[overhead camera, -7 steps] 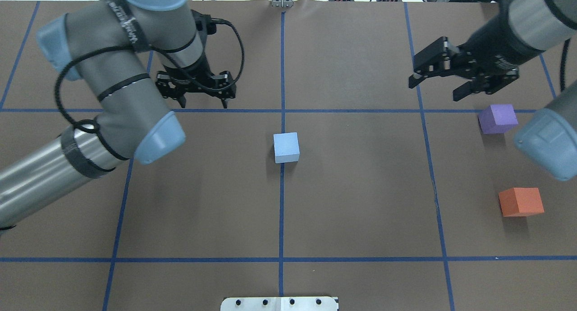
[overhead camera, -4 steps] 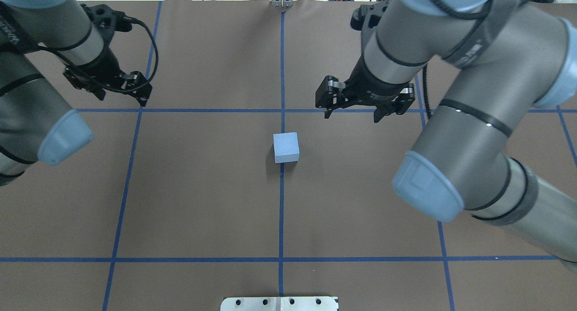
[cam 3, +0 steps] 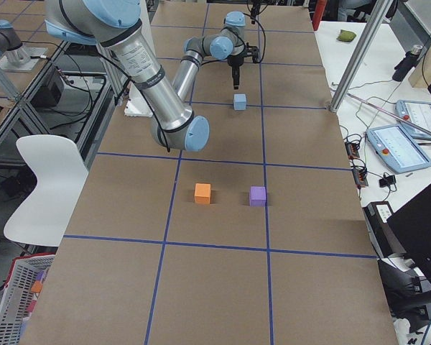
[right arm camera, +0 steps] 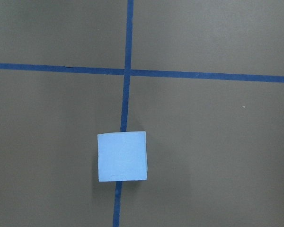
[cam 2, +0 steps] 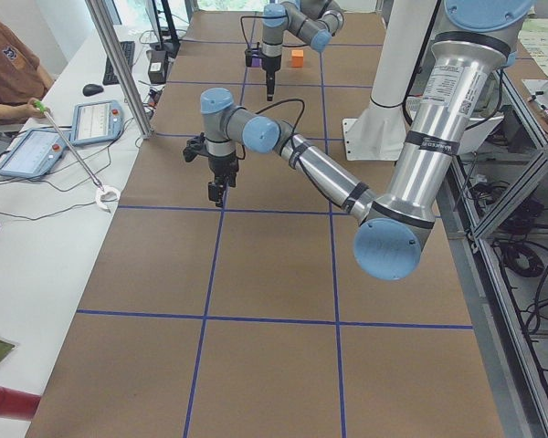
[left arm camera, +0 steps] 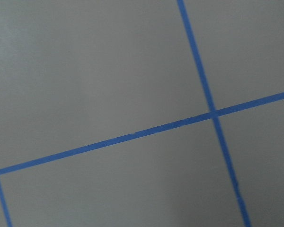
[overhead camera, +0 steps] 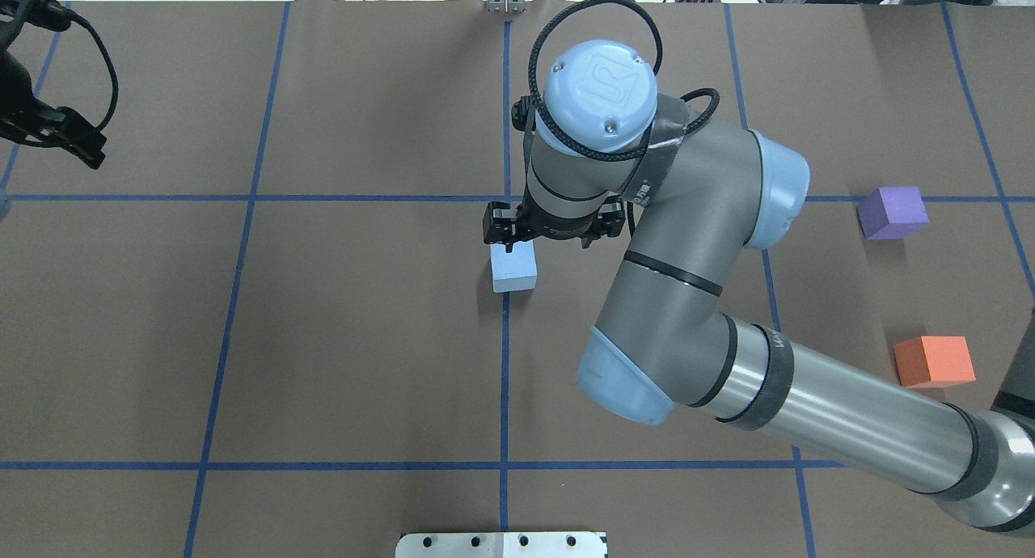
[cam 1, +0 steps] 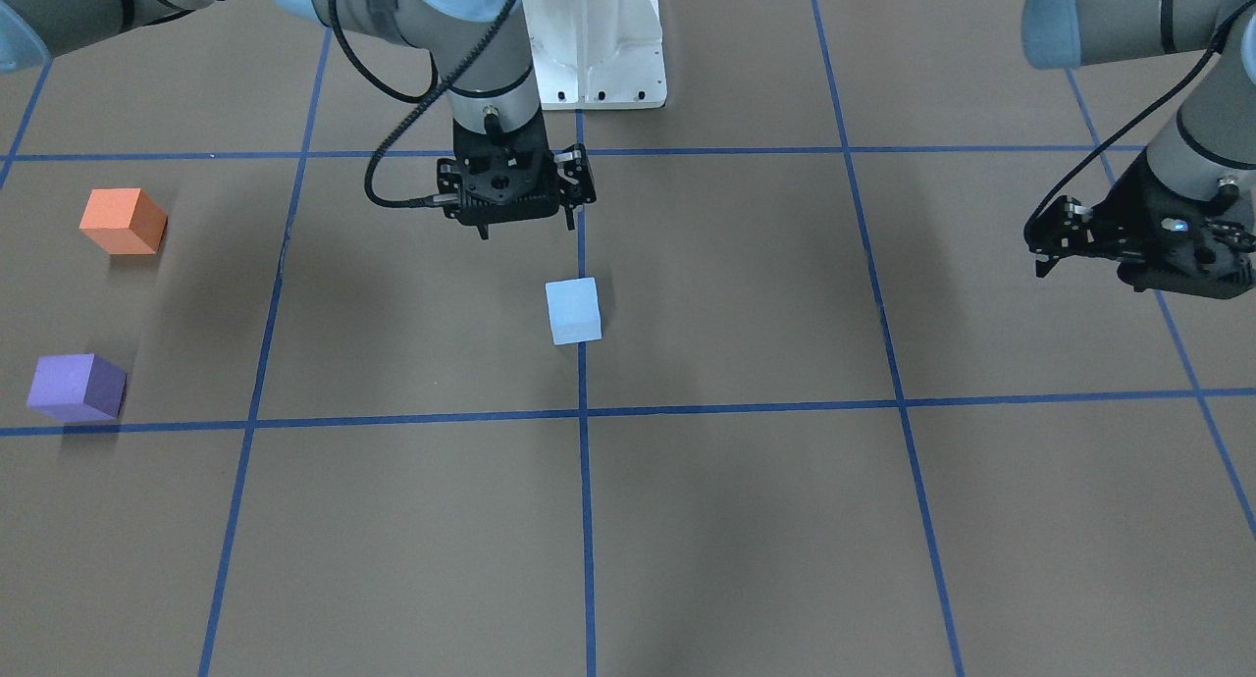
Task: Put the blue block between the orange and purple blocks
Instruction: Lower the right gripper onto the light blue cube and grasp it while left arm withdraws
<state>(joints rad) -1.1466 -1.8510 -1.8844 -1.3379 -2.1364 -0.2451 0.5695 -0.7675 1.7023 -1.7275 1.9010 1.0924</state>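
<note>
Overhead view of a brown desk (overhead camera: pixel 364 340). Nearest, at the right, sits the orange block (overhead camera: pixel 934 361). The purple block (overhead camera: pixel 892 213) lies at its 12 o'clock, apart. The blue block (overhead camera: pixel 513 271) rests mid-desk, well apart from both. The right gripper (cam 1: pixel 525 229) hovers just at its 12 o'clock, jaws wide and empty. The left gripper (cam 1: pixel 1089 270) hangs far off near 9 o'clock, jaws spread and empty.

blue block (cam 1: pixel 573 310), orange block (cam 1: pixel 123 221), purple block (cam 1: pixel 77 388)
</note>
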